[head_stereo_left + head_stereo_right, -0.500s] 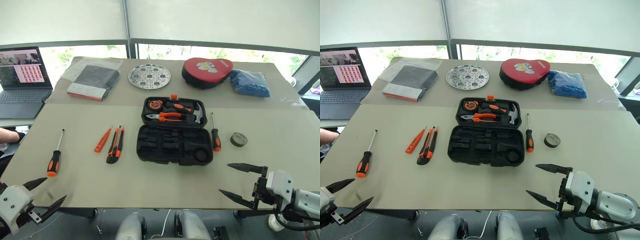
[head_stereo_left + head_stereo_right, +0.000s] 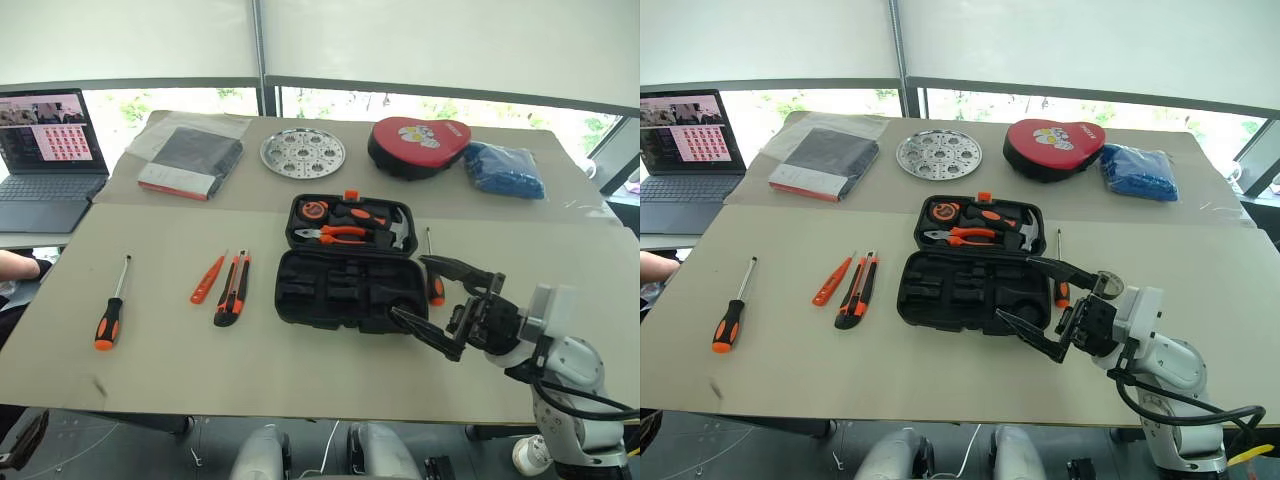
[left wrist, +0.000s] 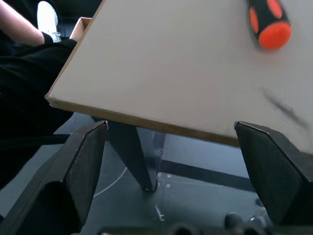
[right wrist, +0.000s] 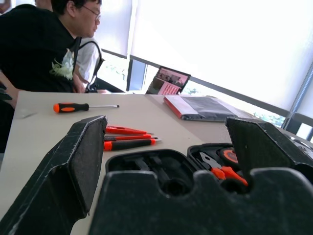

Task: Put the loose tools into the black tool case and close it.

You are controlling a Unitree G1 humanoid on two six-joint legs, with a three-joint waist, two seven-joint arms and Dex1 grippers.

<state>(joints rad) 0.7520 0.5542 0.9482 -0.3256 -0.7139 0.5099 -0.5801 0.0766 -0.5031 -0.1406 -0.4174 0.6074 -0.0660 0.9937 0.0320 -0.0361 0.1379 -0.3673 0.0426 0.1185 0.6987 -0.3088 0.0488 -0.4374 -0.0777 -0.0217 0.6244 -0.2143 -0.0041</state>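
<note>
Progress is judged nil: the black tool case (image 2: 975, 263) lies open just beyond the right gripper (image 2: 1040, 302), whose jaws are spread and empty. None of the loose tools is stowed yet; one screwdriver (image 2: 1060, 270) lies near it, and the tester screwdriver (image 2: 830, 281), utility knife (image 2: 856, 290) and second screwdriver (image 2: 731, 308) well beyond. The left gripper (image 3: 171, 161) is held apart at the table (image 3: 161, 73) edge.

1. Bright daylight from windows (image 2: 330, 100) behind the table (image 2: 180, 360); blinds (image 2: 1090, 40) glowing white, nearly blown out.
2. Shadows soft and short beneath the case (image 2: 345, 290).
3. Head views sharp, slight bending at edges.
4. Left wrist view: screwdriver (image 3: 268, 22) handle blurred.
5. Right wrist view: near fingers (image 4: 63, 176) soft, backlit.
</note>
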